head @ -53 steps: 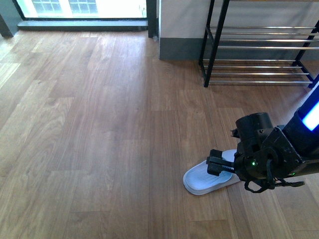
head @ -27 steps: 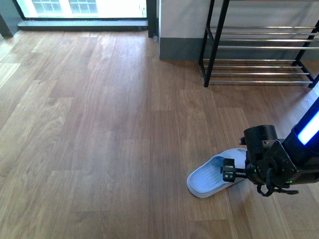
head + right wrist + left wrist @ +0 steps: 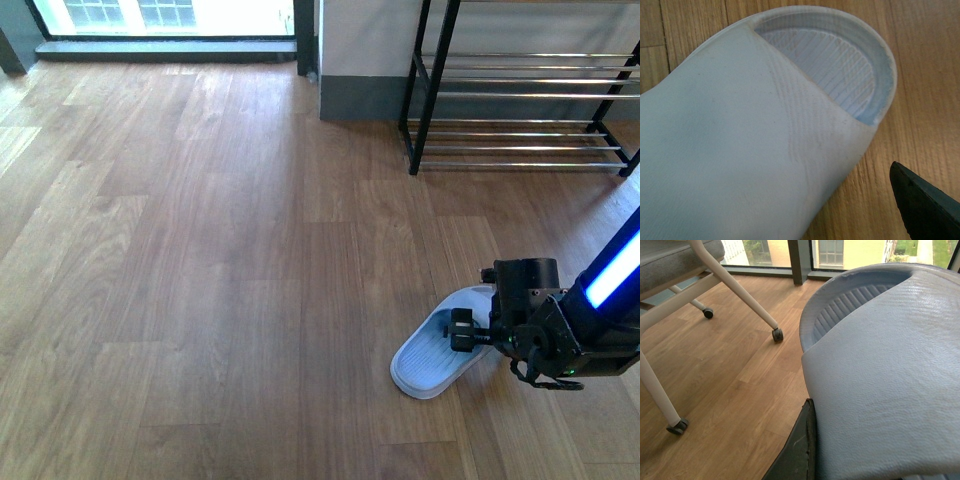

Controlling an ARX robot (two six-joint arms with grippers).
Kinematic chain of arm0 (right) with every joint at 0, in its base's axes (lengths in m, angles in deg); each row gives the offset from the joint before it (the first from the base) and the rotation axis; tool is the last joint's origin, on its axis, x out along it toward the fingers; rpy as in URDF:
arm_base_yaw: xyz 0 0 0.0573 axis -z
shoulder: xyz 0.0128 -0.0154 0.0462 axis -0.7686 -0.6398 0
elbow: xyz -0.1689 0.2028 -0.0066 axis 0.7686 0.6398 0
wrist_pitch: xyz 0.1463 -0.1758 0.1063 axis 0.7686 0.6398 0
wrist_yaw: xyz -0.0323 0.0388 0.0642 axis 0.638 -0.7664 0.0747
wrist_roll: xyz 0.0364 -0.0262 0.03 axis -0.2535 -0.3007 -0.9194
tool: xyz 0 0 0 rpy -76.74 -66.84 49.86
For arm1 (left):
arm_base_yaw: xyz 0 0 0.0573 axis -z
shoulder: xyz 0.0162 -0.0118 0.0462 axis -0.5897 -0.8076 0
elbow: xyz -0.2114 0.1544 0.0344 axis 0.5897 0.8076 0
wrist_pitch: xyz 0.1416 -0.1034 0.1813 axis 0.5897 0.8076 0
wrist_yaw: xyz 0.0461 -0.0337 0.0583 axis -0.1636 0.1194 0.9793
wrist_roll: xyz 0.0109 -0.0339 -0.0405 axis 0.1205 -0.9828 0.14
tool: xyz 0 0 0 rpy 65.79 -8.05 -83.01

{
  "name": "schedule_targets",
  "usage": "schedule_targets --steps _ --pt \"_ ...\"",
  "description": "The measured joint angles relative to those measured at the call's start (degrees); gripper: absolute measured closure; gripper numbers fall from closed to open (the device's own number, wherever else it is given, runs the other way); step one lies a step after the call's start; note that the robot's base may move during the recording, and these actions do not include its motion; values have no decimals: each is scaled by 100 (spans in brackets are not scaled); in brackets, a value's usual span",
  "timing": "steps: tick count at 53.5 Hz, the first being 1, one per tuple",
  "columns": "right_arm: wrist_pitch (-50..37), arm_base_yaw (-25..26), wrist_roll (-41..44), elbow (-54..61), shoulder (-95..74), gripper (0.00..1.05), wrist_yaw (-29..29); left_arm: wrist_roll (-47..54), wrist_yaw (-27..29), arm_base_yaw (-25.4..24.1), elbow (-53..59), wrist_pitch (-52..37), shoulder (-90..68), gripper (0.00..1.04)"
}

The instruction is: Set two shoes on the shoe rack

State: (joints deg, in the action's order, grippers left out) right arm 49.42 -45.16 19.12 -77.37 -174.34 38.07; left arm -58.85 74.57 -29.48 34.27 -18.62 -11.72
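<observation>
Pale blue rubber slide slipper (image 3: 428, 362) lies on the wooden floor (image 3: 200, 260), its strap end hidden behind the right gripper (image 3: 461, 331), whose jaw opening cannot be told.

Front camera: mounted high, facing forward and down over the floor (image 3: 200, 260). The rack (image 3: 520, 100) and window (image 3: 160, 15) sit at the far edge, and a slipper (image 3: 435, 355) lies near, to the right.

Right wrist camera: looks steeply down, very close on that same slipper, which fills most of the frame.

Left wrist camera: set low, facing almost level across the floor toward chair legs (image 3: 735, 290), with another slipper (image 3: 880, 380) pressed close against it.
</observation>
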Motion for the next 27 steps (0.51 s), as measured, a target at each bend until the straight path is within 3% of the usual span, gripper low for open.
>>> schedule_targets --steps 18,27 --pt "-380 109 490 -925 -378 68 162 0 -2 0 0 0 2 103" --pt "-997 216 859 -332 -170 94 74 0 0 0 0 0 2 103"
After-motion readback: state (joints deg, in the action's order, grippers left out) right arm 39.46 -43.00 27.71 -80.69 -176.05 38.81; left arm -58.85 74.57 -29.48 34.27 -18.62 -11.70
